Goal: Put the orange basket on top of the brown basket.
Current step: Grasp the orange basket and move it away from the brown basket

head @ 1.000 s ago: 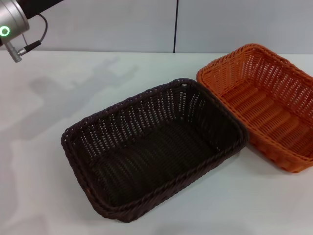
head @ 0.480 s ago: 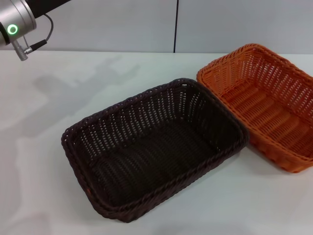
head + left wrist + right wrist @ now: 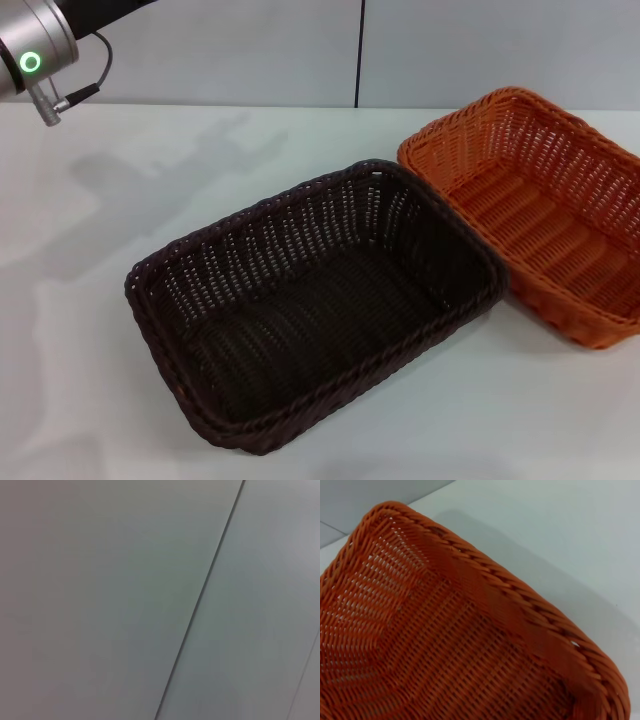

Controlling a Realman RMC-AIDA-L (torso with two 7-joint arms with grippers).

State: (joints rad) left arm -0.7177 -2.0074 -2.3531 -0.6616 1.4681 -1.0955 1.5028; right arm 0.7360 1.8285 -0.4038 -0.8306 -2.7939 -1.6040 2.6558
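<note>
Orange basket (image 3: 530, 215) touching brown basket (image 3: 315, 300), at its 2 o'clock on the white table (image 3: 90, 330).
Close up on orange rim in right wrist view; only blank wall in left; left gripper's jaws open; cannot tell right gripper's jaws.

orange basket (image 3: 530, 210) right of brown basket (image 3: 310, 300), touching; table (image 3: 90, 330) beneath

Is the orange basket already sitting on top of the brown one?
Not yet. The orange basket sits on the table beside the brown basket, their rims touching at one side.
</note>
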